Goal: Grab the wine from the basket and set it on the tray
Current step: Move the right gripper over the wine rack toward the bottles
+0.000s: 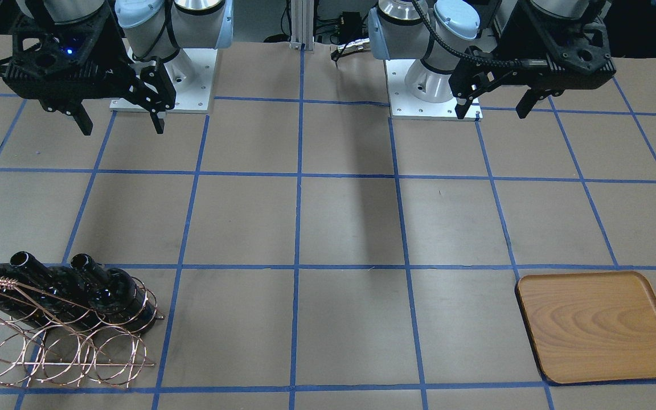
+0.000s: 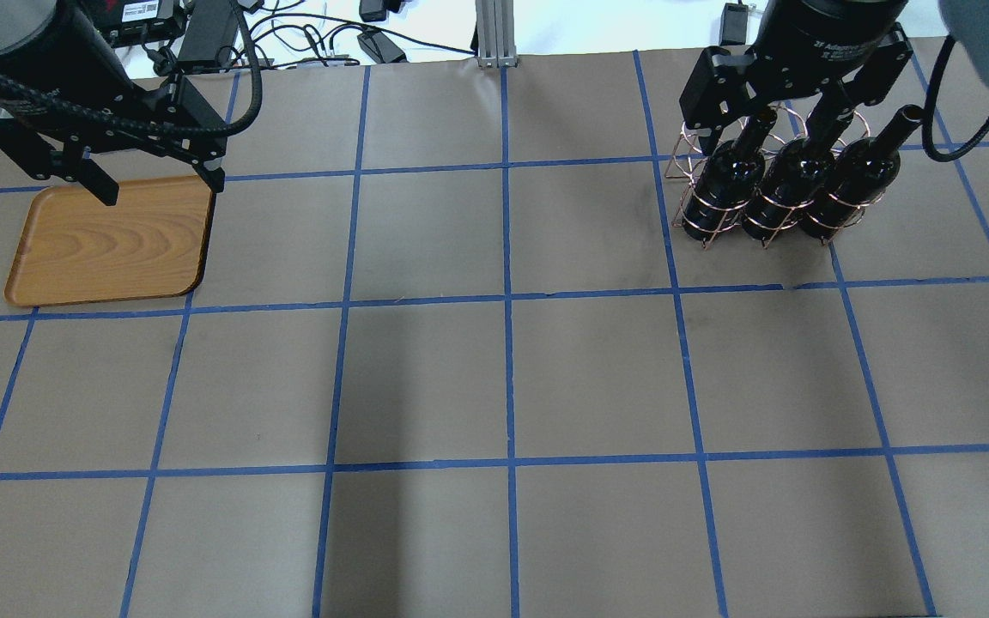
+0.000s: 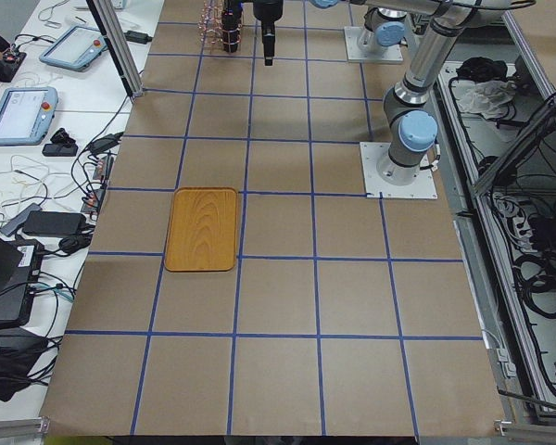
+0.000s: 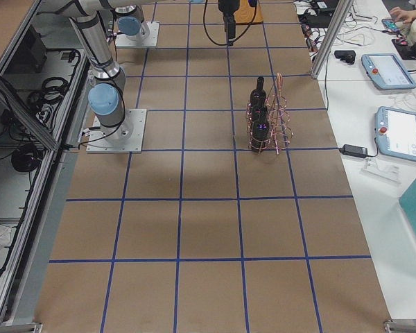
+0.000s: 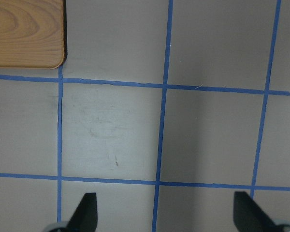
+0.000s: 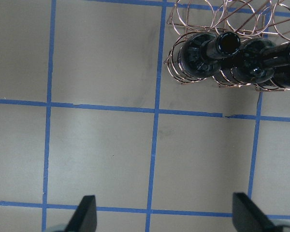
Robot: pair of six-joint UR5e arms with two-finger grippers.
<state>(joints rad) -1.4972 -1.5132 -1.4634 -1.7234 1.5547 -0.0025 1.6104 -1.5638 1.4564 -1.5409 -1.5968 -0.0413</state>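
Observation:
Three near-black wine bottles [image 1: 100, 293] [image 2: 782, 193] [image 6: 203, 53] stand in the back row of the copper wire basket [image 1: 60, 356] [image 2: 690, 167] [image 6: 198, 12]. The basket's front row of loops is empty. My right gripper [image 1: 123, 126] [image 2: 752, 127] [image 6: 164, 215] is open and empty, held high on the robot side of the basket. The wooden tray [image 1: 595, 324] [image 2: 108, 240] [image 5: 24, 31] lies flat and empty at the table's other end. My left gripper [image 1: 493, 108] [image 2: 161, 187] [image 5: 166, 215] is open and empty, high up beside the tray.
The table [image 2: 503, 378] is brown paper with a blue tape grid. The two arm bases [image 1: 163, 85] [image 1: 430, 85] stand at the robot side. Pendants and cables lie on the operators' side bench [image 4: 395, 104], off the table.

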